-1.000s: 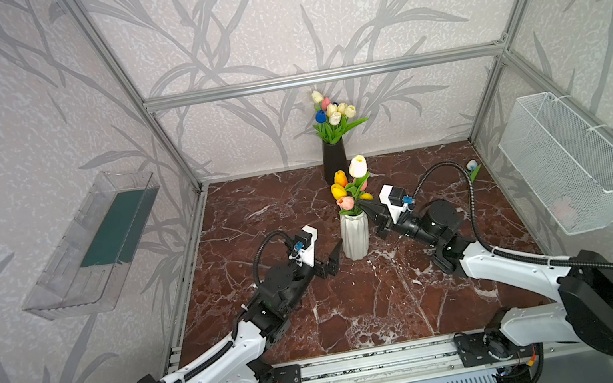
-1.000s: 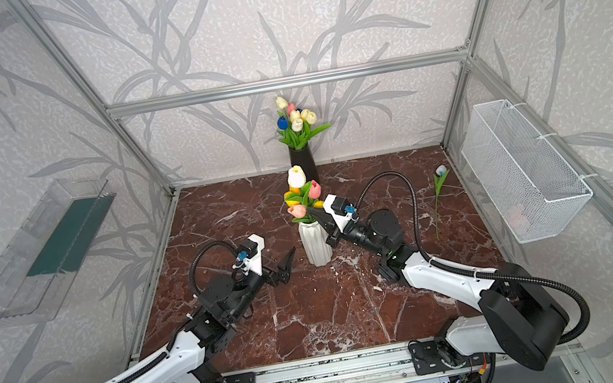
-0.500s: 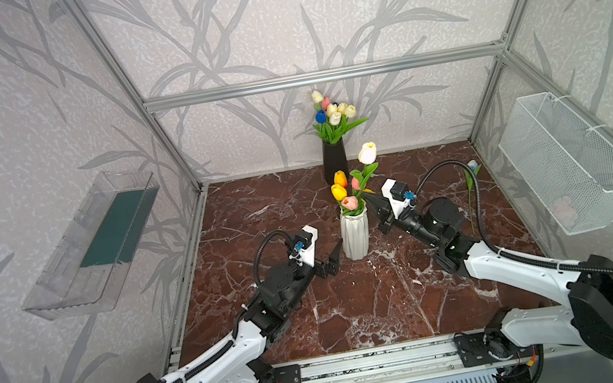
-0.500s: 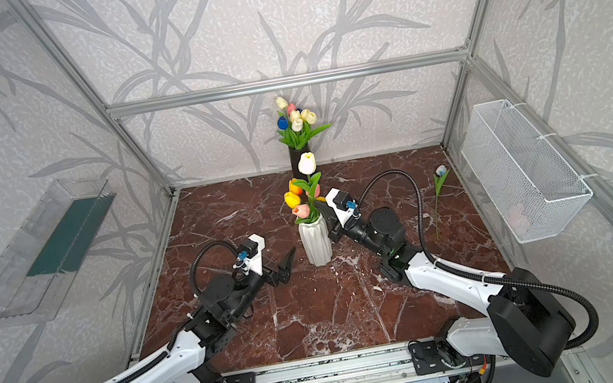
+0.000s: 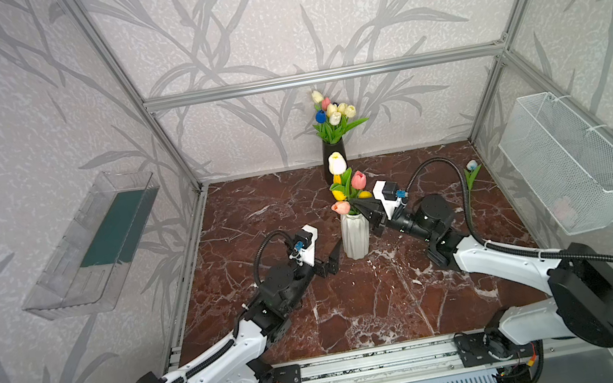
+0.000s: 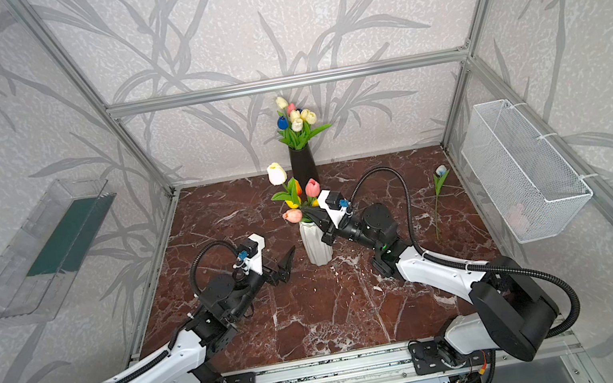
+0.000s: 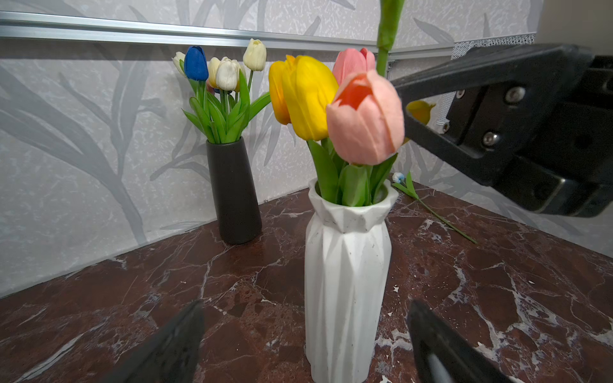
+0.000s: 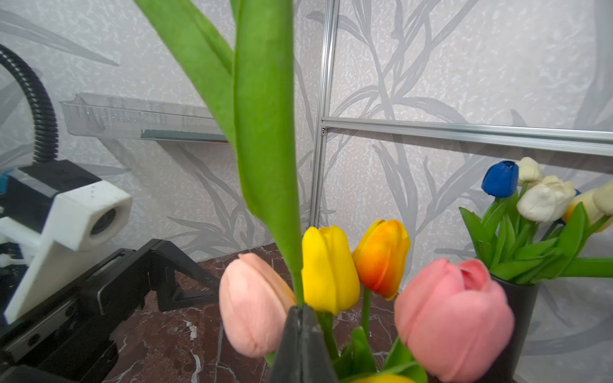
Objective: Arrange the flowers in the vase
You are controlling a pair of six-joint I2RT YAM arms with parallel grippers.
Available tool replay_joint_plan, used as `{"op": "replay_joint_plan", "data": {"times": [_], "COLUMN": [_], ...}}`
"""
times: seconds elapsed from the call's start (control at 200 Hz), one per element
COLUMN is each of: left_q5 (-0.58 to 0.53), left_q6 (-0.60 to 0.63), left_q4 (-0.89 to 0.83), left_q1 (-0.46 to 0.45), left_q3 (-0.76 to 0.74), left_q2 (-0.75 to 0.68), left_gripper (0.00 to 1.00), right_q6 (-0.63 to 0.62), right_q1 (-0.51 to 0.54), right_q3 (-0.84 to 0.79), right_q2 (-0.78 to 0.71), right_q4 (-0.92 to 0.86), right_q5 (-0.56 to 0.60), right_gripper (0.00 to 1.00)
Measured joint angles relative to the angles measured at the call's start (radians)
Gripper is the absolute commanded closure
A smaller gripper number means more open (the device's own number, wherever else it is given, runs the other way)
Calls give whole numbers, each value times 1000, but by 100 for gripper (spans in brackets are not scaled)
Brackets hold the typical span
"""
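Several tulips crowd the white vase on the table, so I judge the white tulip should go straight down, with its stem threaded between the heads and no push against the vase. My right gripper is pressed tight on that stem just above the rim. My left gripper is spread wide beside the vase's upper body, holding nothing. 1 blue tulip lies well apart.

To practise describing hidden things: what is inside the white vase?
The white vase holds a pink tulip, a yellow tulip, more behind, and green leaves. Its wall hides the lower stems and bottom.
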Motion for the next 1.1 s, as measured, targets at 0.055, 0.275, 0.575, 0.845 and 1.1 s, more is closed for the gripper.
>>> {"op": "replay_joint_plan", "data": {"times": [0.055, 0.275, 0.575, 0.845, 1.1], "left_q5": [0, 1, 4, 13, 18], "left_q6": [4, 5, 6, 7, 10], "left_q4": [0, 2, 0, 1, 0], "left_q1": [1, 1, 1, 1, 3], "left_q3": [0, 0, 0, 0, 2], "left_q2": [2, 13, 21, 36, 45], "left_gripper": [5, 5, 5, 5, 5], "right_q6": [2, 5, 46, 47, 47], "right_q1": [0, 0, -4, -8, -8], "right_q3": [0, 10, 67, 126, 142], "right_q2": [-3, -52, -114, -174, -173], "right_q4": [-7, -92, -274, -394, -439], "right_q5": [2, 42, 109, 159, 185], "right_gripper": [100, 100, 100, 100, 100]}}
